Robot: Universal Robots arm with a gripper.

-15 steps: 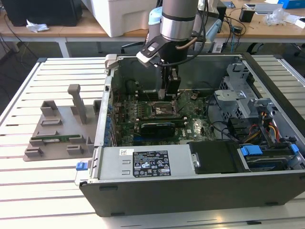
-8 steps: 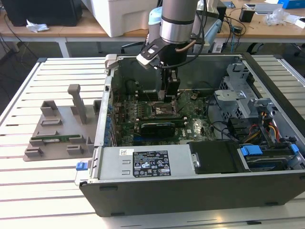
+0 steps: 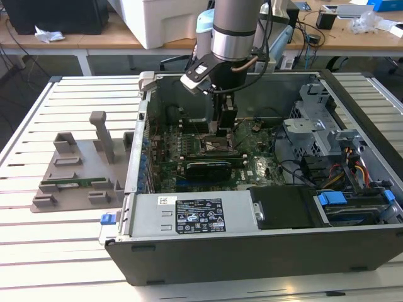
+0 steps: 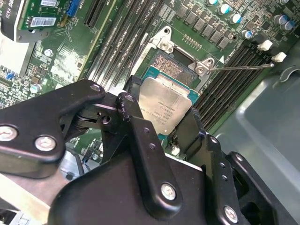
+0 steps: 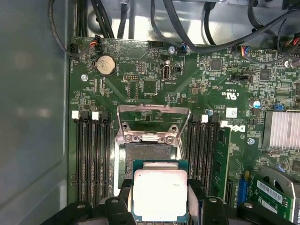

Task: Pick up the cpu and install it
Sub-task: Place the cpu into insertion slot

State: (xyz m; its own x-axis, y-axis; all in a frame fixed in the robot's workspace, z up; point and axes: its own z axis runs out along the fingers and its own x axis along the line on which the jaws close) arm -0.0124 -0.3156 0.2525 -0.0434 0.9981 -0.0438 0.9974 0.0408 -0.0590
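The hand (image 5: 161,208) pinches the cpu (image 5: 160,192) by its edges over the open socket (image 5: 143,152); lowered tilted or off-register, it could bend the socket's pins.

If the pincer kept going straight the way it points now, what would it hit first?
Probably the open cpu socket: the pincer, shut on the cpu, points down at the motherboard with the socket partly under the chip. The cpu would touch first; the gap is unclear.
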